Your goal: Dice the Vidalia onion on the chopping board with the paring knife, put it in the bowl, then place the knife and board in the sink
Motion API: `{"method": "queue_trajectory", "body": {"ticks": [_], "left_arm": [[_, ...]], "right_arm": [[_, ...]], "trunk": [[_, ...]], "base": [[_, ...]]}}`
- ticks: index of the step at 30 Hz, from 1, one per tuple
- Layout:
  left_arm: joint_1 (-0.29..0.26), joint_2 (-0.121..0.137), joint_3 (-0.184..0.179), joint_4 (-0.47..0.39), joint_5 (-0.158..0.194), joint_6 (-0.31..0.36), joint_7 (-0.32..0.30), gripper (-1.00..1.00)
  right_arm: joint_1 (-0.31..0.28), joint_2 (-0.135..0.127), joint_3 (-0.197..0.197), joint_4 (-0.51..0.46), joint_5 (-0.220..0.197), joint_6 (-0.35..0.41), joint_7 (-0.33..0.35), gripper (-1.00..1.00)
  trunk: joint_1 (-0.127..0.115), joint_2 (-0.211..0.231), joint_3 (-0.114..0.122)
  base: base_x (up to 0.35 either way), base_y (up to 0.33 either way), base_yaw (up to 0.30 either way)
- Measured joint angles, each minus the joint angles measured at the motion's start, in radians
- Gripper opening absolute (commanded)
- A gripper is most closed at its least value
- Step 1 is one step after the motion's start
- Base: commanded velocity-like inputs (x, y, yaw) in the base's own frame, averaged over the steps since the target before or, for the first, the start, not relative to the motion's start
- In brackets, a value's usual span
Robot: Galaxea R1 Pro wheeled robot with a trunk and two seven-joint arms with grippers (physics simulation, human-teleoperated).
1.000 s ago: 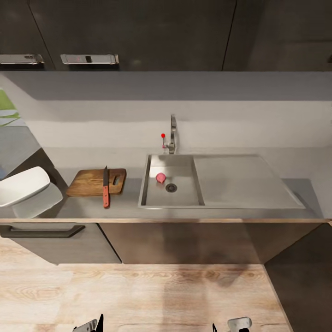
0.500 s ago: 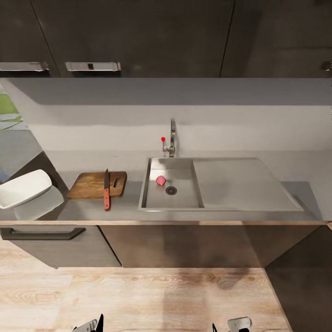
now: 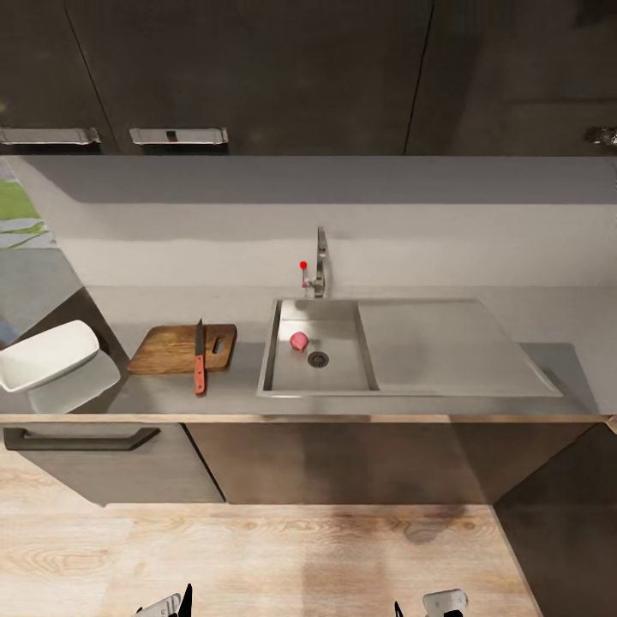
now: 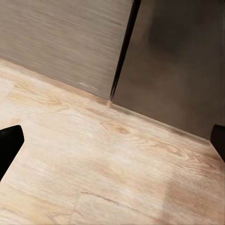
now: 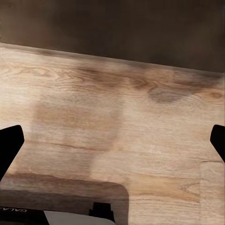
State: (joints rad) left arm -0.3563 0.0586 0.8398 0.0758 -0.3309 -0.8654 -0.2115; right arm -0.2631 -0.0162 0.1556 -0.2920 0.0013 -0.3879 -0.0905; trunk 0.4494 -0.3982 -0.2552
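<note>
Sitting in the sink [image 3: 283,377] basin beside the drain, the onion [image 3: 298,341] is well apart from both arms (low over the wood floor [image 3: 257,557]). Knife [image 3: 200,360] is lying across the board [image 3: 176,351], bowl [image 3: 47,356] resting at the counter's [image 3: 171,394] left end. Left gripper [image 4: 112,140] and right gripper [image 5: 112,140] are hanging with jaws spread wide, empty

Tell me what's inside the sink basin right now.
In the sink basin lie the pinkish onion and, just beside it, the round dark drain. The rest of the floor shows bare; the near wall hides a thin strip.
</note>
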Motion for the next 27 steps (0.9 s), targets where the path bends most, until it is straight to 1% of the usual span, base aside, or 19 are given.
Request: {"method": "queue_trajectory", "body": {"ticks": [27], "left_arm": [[-0.001,0.0,0.0,0.0,0.0,0.0,0.001,1.0]], "right_arm": [[0.0,0.0,0.0,0.001,0.0,0.0,0.0,1.0]], "trunk": [[0.0,0.0,0.044]], "base": [[0.0,0.0,0.0]]}}
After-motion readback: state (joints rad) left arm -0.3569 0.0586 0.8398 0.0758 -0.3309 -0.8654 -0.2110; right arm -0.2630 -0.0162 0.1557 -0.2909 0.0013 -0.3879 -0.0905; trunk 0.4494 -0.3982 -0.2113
